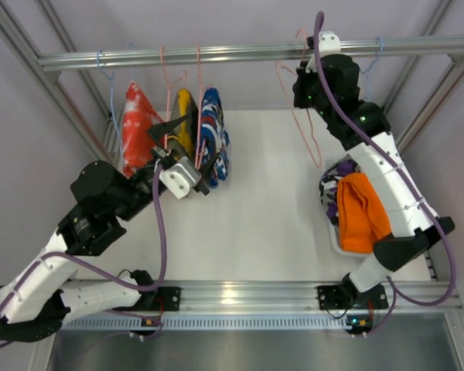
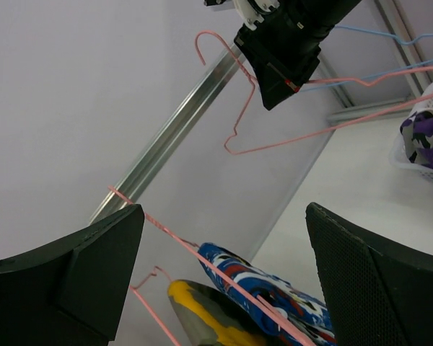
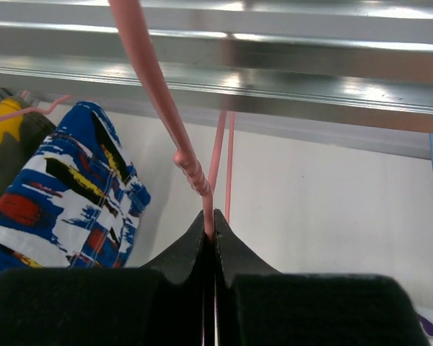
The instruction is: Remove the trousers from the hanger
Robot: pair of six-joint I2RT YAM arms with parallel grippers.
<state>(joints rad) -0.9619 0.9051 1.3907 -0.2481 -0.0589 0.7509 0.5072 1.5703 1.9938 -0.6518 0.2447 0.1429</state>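
The plain orange trousers (image 1: pixel 359 212) and the purple, white and black camouflage trousers (image 1: pixel 345 168) lie in a white basket (image 1: pixel 336 246) at the right, off any hanger. The camouflage pair also shows in the left wrist view (image 2: pixel 424 137). My right gripper (image 1: pixel 304 83) is up at the rail, shut on the neck of an empty pink hanger (image 3: pixel 155 86), which hangs below it (image 1: pixel 311 135). My left gripper (image 1: pixel 190 148) is open and empty, its jaws either side of the pink hanger wire (image 2: pixel 202 256) that carries the blue patterned garment (image 2: pixel 274 288).
On the metal rail (image 1: pixel 216 56) at the left hang a red-and-white garment (image 1: pixel 138 124), a yellow-and-black garment (image 1: pixel 184 116) and the blue patterned garment (image 1: pixel 215 135). An empty blue hanger (image 1: pixel 375 58) hangs at the right. Frame posts stand at both sides.
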